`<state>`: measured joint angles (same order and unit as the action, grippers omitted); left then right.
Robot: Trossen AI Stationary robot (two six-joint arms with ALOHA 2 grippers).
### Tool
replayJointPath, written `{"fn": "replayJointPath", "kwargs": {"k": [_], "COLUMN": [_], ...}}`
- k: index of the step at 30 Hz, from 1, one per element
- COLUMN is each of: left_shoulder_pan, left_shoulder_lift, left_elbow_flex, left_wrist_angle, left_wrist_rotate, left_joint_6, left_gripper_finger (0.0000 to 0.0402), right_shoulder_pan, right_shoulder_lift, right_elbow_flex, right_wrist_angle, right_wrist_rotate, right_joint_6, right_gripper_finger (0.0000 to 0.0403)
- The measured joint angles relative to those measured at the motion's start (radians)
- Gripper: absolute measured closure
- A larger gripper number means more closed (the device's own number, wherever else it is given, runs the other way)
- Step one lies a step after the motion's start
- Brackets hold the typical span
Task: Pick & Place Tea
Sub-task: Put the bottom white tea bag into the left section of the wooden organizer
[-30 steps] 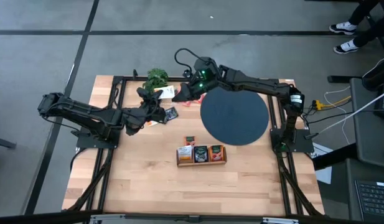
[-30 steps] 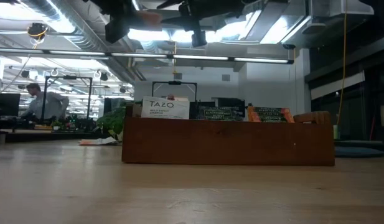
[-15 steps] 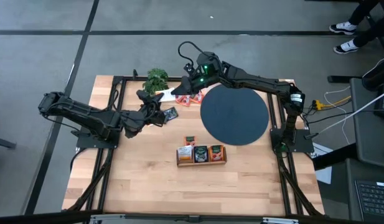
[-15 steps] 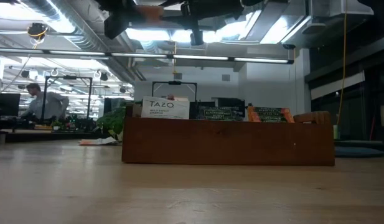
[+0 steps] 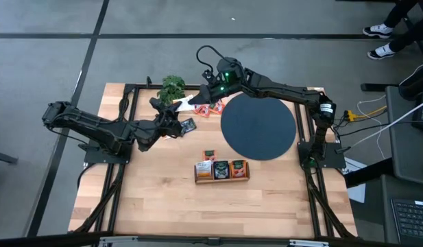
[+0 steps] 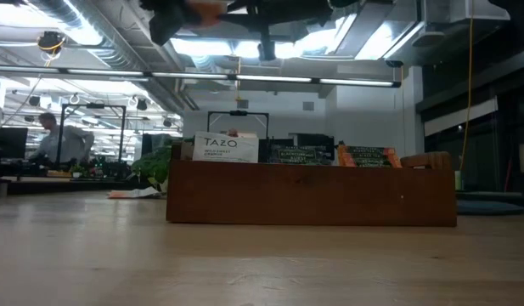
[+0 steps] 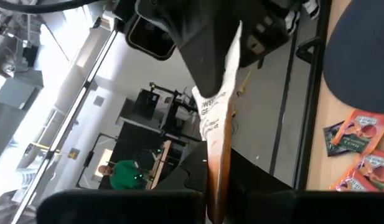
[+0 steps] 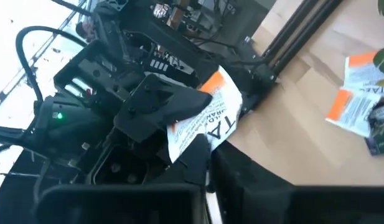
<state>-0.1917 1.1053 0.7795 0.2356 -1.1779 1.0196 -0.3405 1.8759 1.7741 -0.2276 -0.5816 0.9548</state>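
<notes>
Near the bench's far edge, the left gripper (image 5: 171, 121) and right gripper (image 5: 197, 101) both pinch one white-and-orange tea packet (image 5: 184, 103) mid-handover, the wooden box (image 5: 221, 171) holds three, loose packets (image 5: 210, 108) remain.

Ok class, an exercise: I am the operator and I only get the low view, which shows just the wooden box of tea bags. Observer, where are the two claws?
Observer: They meet near the plant at the table's far side, the left claw facing the right claw.
Operator: Holding anything?
Observer: Both are shut on one white-and-orange tea packet.
Operator: Any tea lying loose?
Observer: Yes, orange packets lie beside the black disc.
</notes>
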Motion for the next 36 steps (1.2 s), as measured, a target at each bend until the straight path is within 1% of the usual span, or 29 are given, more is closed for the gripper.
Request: {"fn": "replayJointPath", "kwargs": {"k": [2, 7, 12, 14, 17, 20, 26, 28, 30, 33, 36], "left_shoulder_pan": [0.0, -0.004, -0.023, -0.033, -0.054, -0.077, -0.102, -0.092, -0.071, -0.013, 0.064], "left_shoulder_lift": [0.0, 0.0, 0.0, 0.0, 0.0, -0.003, -0.075, -0.109, -0.144, -0.186, -0.198], "left_elbow_flex": [0.0, 0.0, 0.0, 0.0, 0.0, 0.0, 0.0, 0.0, 0.0, 0.0, 0.0], "left_wrist_angle": [0.0, 0.0, -0.01, -0.034, -0.095, -0.153, -0.28, -0.34, -0.39, -0.457, -0.512], "left_wrist_rotate": [0.002, -0.005, -0.017, -0.037, -0.107, -0.172, -0.155, -0.11, -0.021, 0.158, 0.366], "left_joint_6": [-0.041, -0.17, -0.154, -0.156, -0.203, -0.317, -0.67, -0.754, -0.848, -0.995, -1.106], "left_gripper_finger": [0.0386, 0.0368, 0.0342, 0.033, 0.0312, 0.0297, 0.028, 0.0279, 0.0279, 0.0283, 0.0288], "right_shoulder_pan": [0.0, 0.0, 0.0, -0.002, -0.013, -0.019, -0.011, 0.008, 0.035, 0.081, 0.135], "right_shoulder_lift": [0.0, 0.0, 0.0, 0.0, 0.0, 0.0, 0.0, 0.0, 0.001, 0.001, 0.001], "right_elbow_flex": [0.0, 0.0, 0.0, 0.0, 0.0, 0.0, 0.0, 0.004, 0.02, 0.046, 0.069], "right_wrist_angle": [0.0, -0.03, -0.053, -0.055, -0.057, -0.077, -0.19, -0.25, -0.324, -0.445, -0.552], "right_wrist_rotate": [0.0, 0.005, 0.004, 0.003, -0.027, -0.047, -0.091, -0.089, -0.065, 0.021, 0.112], "right_joint_6": [-0.035, -0.096, -0.124, -0.127, -0.141, -0.155, -0.274, -0.336, -0.411, -0.527, -0.618], "right_gripper_finger": [0.0395, 0.0398, 0.0399, 0.0399, 0.04, 0.0401, 0.0401, 0.0401, 0.0402, 0.0402, 0.0402]}}
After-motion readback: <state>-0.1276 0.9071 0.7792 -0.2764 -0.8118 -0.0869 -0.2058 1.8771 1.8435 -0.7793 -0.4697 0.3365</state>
